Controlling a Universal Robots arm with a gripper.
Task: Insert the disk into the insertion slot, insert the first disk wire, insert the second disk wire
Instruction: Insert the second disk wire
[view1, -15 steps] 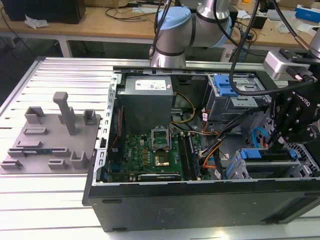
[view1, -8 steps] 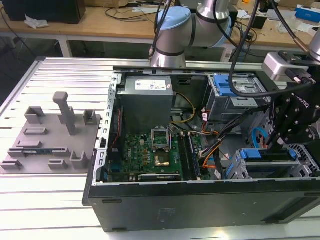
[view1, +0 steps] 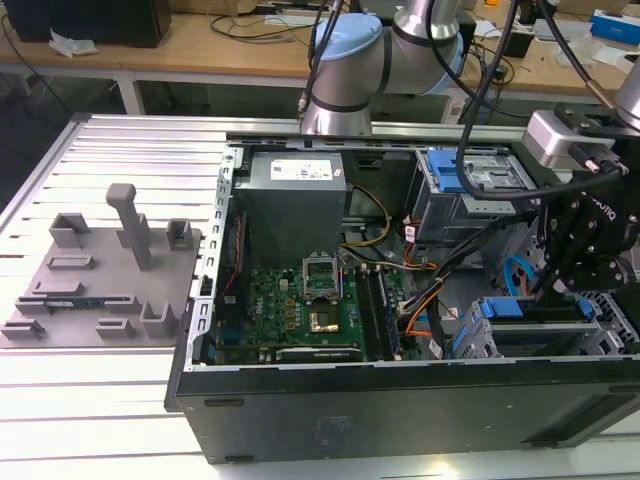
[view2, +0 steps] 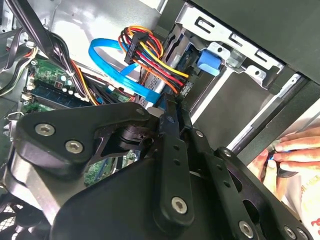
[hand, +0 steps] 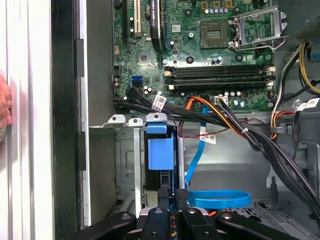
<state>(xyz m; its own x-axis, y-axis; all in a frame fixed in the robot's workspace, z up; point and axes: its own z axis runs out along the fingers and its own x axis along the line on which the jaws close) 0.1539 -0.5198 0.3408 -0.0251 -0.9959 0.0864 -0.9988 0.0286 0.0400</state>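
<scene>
The disk is already sitting in the slot, the grey perforated cage in the corner of the open computer case, towards the exterior view's right. From it you mostly see the bright blue plastic carrier and its tab poking out of the cage mouth; the silver body and label are tucked inside, so I can't say whether it's fully seated. My read is that the insertion step is done and we're on the first wire. The gripper hangs right in front of the carrier with its fingers pinched together. The flat blue wire loops round and ends right at the tips, so it looks clamped on that wire's plug, though the plug itself is hidden. A bundle of red, yellow and orange wires runs to a black plug just beside the cage. Plugging in calls for squaring the plug to the disk's socket in a tight, cable-crowded spot. The motherboard lies next to the cage, the case stands on the bench, and a person's hand rests outside the case wall.
</scene>
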